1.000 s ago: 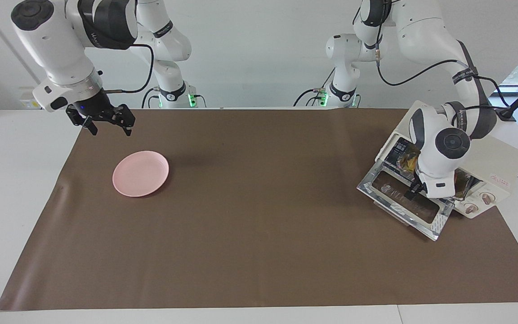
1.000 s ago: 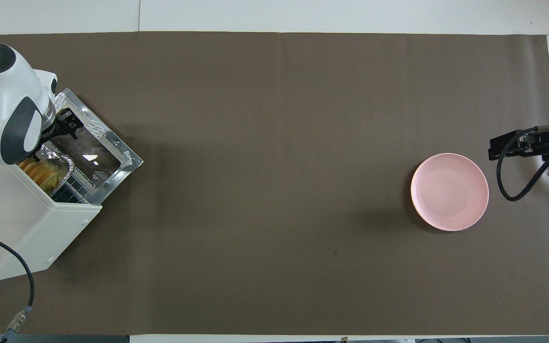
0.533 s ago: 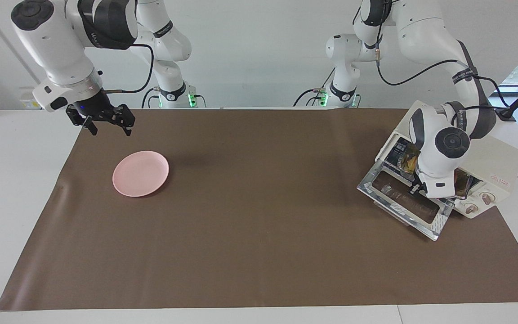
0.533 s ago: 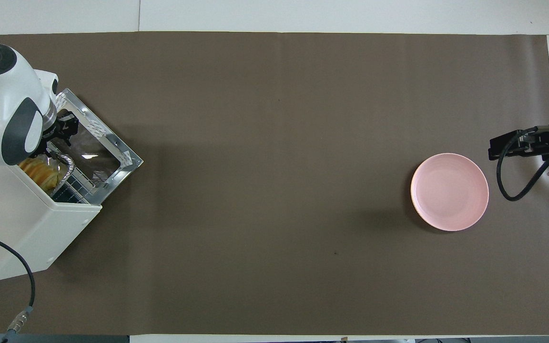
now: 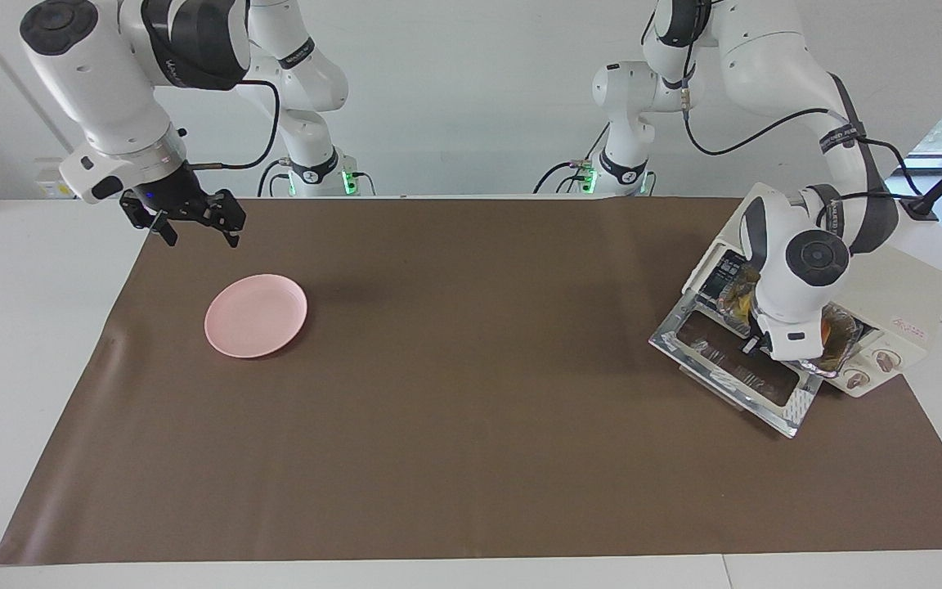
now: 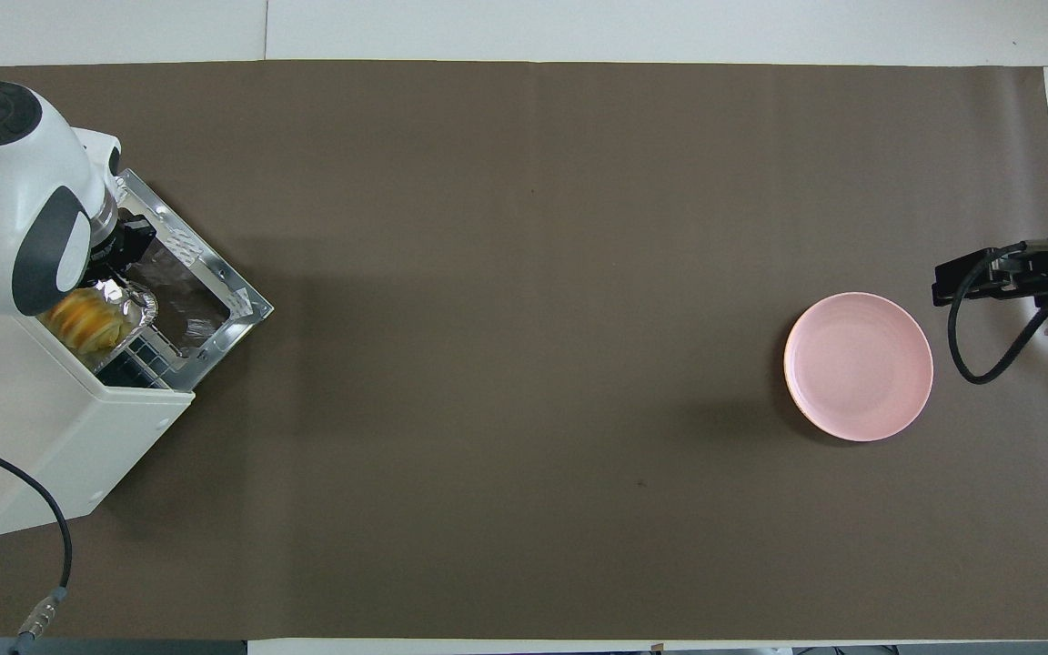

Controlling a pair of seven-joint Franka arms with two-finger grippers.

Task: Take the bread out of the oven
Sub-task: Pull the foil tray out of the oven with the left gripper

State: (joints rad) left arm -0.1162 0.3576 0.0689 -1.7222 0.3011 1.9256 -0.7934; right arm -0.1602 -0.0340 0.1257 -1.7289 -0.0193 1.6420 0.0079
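Observation:
The cream-white oven (image 5: 904,286) stands at the left arm's end of the table, its glass door (image 5: 733,372) dropped open. The golden bread (image 6: 83,318) lies in a silver foil tray (image 6: 144,305) that sticks partly out of the oven mouth over the door. In the facing view an orange end of the bread (image 5: 835,331) and the tray's rim (image 5: 827,361) show beside the hand. My left gripper (image 5: 765,348) is at the oven mouth, shut on the foil tray; the hand hides most of it. My right gripper (image 5: 197,236) is open and empty in the air beside the pink plate.
A round pink plate (image 5: 256,315) lies on the brown mat (image 5: 471,409) toward the right arm's end; it also shows in the overhead view (image 6: 858,366). The oven's power cable (image 6: 42,546) trails off toward the left arm's end of the table.
The foil tray with the bread has slid further out of the oven over the door, along with my left hand. The right arm has not moved.

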